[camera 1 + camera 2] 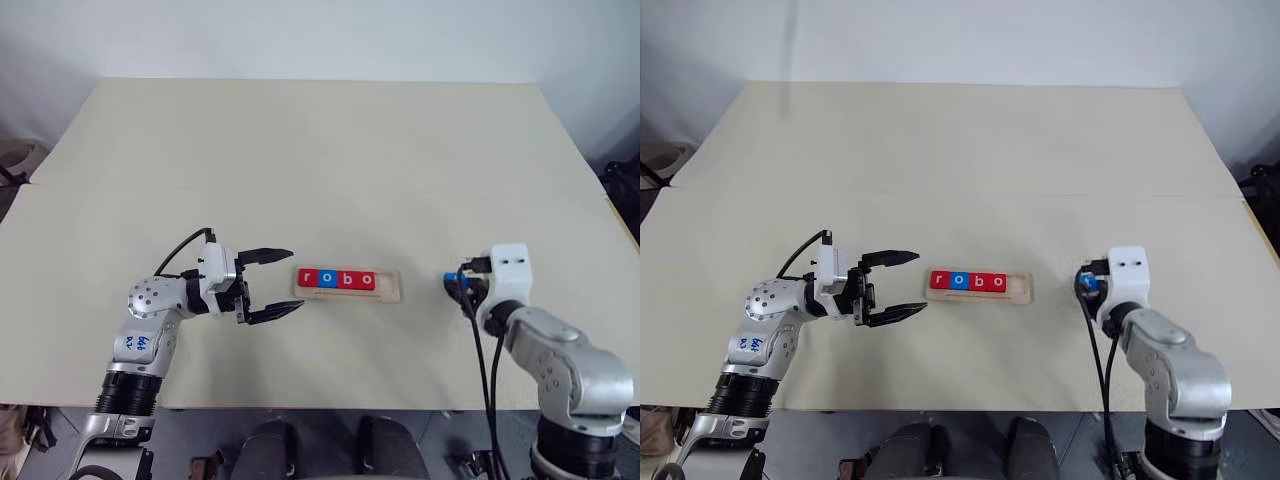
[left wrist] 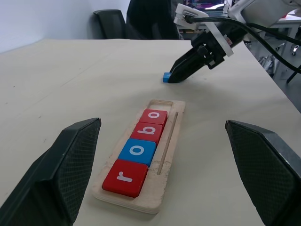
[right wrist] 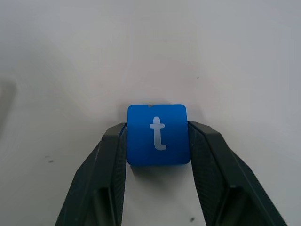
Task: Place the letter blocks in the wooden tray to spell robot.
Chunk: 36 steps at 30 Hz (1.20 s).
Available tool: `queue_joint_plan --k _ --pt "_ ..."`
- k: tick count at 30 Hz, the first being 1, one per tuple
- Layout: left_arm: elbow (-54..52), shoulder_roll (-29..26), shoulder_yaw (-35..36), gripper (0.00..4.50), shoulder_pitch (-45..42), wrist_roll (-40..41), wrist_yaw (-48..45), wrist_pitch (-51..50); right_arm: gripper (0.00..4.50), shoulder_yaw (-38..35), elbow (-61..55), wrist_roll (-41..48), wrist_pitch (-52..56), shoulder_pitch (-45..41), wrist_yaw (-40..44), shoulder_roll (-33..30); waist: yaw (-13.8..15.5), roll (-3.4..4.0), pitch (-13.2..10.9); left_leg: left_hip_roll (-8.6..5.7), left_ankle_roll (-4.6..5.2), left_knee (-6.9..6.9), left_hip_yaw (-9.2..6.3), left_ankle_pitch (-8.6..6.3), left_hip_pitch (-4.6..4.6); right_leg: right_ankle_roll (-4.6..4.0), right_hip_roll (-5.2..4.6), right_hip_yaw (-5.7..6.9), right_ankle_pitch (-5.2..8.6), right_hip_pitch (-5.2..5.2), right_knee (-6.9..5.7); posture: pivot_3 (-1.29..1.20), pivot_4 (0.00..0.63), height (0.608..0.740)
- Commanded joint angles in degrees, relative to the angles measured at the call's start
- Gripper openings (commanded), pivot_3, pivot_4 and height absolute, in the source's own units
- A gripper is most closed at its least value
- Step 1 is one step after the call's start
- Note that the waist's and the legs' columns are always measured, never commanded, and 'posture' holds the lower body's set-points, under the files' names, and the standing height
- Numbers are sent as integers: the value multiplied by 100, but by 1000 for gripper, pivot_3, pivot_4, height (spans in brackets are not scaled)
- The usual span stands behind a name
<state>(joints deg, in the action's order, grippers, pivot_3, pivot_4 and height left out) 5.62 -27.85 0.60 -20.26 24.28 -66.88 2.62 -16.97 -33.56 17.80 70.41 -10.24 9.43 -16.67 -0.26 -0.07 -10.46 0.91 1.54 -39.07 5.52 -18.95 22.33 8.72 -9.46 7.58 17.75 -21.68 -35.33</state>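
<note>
The wooden tray (image 1: 350,284) lies near the front-centre of your desk (image 1: 320,150), long axis running left to right, well clear of every desk edge, with broad bare surface behind it and to both sides. Four letter blocks (image 1: 338,279) sit in its groove reading r, o, b, o: red, blue, red, red, edge to edge from the tray's left end; one space stands free at its right end. The fifth block, the blue t tile (image 3: 158,134), is off to the tray's right, apart from it, held between the fingers of your right gripper (image 3: 157,141), which press both its side faces; its far edge shows low at the desk surface. Your left gripper (image 1: 272,284) hovers just left of the tray, pointing along it, fingers (image 2: 59,174) spread wide with nothing between them. The tray is pale, rough-grained wood with a raised rim and a thin slot along one side. The tiles are flat, smooth, round-cornered squares with white lowercase letters. The finger pads are black with a fine mesh texture.
</note>
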Motion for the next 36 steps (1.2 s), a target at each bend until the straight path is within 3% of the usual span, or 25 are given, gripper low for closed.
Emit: queue_joint_plan --k 1,5,9,13,18,27,36 --pt "11 -8 31 4500 -107 39 -33 35 2031 -25 -154 100 -170 -3 57 18 3 0 0 0 0 0 -1 0 0 0 0 0 0 0 -1 0 150 740" --pt "16 -31 79 4500 -112 29 -10 55 3150 -34 250 260 -619 -194 707 -571 13 0 0 -3 1 0 -1 0 1 0 -1 -1 0 0 2 0 150 740" --pt "-4 -72 137 4500 -51 24 9 89 4476 152 824 533 -1288 -185 2179 -1858 16 -1 0 -3 3 1 -3 -1 1 0 -1 2 0 3 10 0 150 740" --pt "-14 -93 192 4500 1 7 49 140 4476 511 1574 537 -2950 -79 4177 -3088 16 -2 -1 -4 5 3 1 -3 1 2 -1 3 -1 9 25 0 150 740" --pt "-79 -118 190 4500 51 20 59 146 4476 1075 3153 71 -5173 -377 5926 -3810 14 -6 -3 -3 5 1 0 -2 -2 4 0 7 -2 16 27 0 150 740" --pt "-334 -217 167 4500 166 63 52 51 4476 2172 6885 -1121 -7990 -2475 7067 -3536 -7 -5 -3 0 5 -7 3 -1 -7 6 0 6 -3 19 24 0 150 740" --pt "-682 -310 236 4500 379 90 212 -88 4476 2518 8117 -1453 -8410 -3248 7640 -3080 2 -5 -3 1 5 -9 -3 -1 -3 6 -2 11 -3 22 26 0 150 740"
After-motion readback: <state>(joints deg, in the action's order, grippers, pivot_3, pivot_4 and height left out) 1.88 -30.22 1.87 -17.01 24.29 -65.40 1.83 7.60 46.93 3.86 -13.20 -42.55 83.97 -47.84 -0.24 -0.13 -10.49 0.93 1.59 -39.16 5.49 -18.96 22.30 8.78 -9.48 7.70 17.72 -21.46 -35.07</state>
